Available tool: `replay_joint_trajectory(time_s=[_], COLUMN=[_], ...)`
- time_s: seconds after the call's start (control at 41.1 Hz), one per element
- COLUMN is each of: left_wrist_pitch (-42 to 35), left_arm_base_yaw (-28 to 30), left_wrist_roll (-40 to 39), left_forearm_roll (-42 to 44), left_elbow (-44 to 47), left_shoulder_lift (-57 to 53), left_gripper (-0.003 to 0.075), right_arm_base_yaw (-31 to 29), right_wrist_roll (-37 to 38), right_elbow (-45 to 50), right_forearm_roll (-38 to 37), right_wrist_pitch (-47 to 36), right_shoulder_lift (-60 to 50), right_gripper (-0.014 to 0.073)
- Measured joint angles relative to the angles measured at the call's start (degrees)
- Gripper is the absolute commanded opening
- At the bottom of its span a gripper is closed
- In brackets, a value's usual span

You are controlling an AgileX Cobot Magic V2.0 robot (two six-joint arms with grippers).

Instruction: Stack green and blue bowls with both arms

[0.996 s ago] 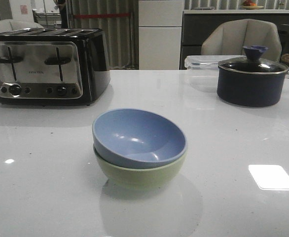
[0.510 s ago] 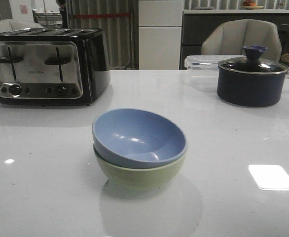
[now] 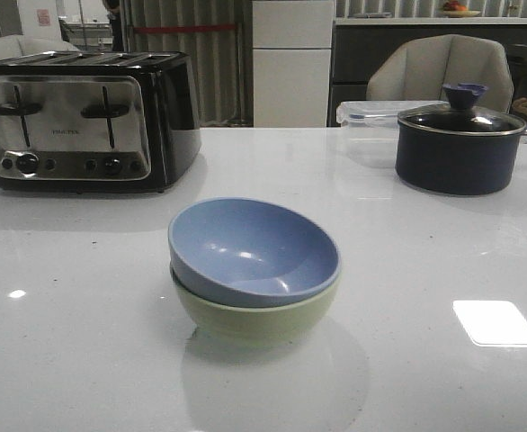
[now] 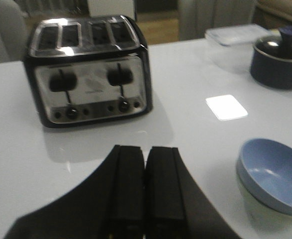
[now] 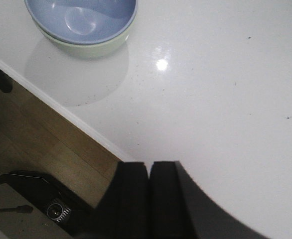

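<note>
The blue bowl (image 3: 253,250) sits nested inside the green bowl (image 3: 256,317), tilted a little so its rim rides higher on the side toward the toaster (image 3: 84,120); nothing lies in the blue bowl. The stack stands on the white counter (image 3: 425,270), in front of the toaster and to its right, well apart from it. Farther right of the toaster, at the back of the counter, a dark pot (image 3: 460,144) with a glass lid stands just in front of a clear plastic box (image 3: 368,128). The left end effector (image 4: 145,191) has its fingers pressed together, holding nothing, well apart from the bowls. The right end effector (image 5: 148,196) is likewise closed and empty, over the counter's near edge.
</note>
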Motion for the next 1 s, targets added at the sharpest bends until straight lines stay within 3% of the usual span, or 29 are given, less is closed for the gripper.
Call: replay_joint_trajectory(time_s=[0.267,0.51,0.729,0.996], left_wrist_pitch=[-7.48,-18.04,-24.56,-25.51], left_arm_base_yaw=[10.49,12.05,12.31,14.53], left_wrist_roll=[0.00,0.00,0.00,0.00], left_forearm_roll=[0.08,-0.24,-0.84,-1.25], left_elbow=[17.12,29.00,31.75,31.75], left_shoulder_lift=[-18.52,-21.53,-21.53,-21.53], left_gripper=[0.0099,0.0099,0.0099,0.0098], right_arm_base_yaw=[0.00,0.00,0.00,0.00], right_wrist_roll=[0.00,0.00,0.00,0.00], right_elbow=[0.00,0.00,0.00,0.00], right_forearm_roll=[0.00,-0.09,-0.09,-0.09], right_wrist_pitch=[0.00,0.00,0.00,0.00], right_shoulder_lift=[0.00,0.00,0.00,0.00], right_gripper=[0.0036,0.0036,0.0036,0.0036])
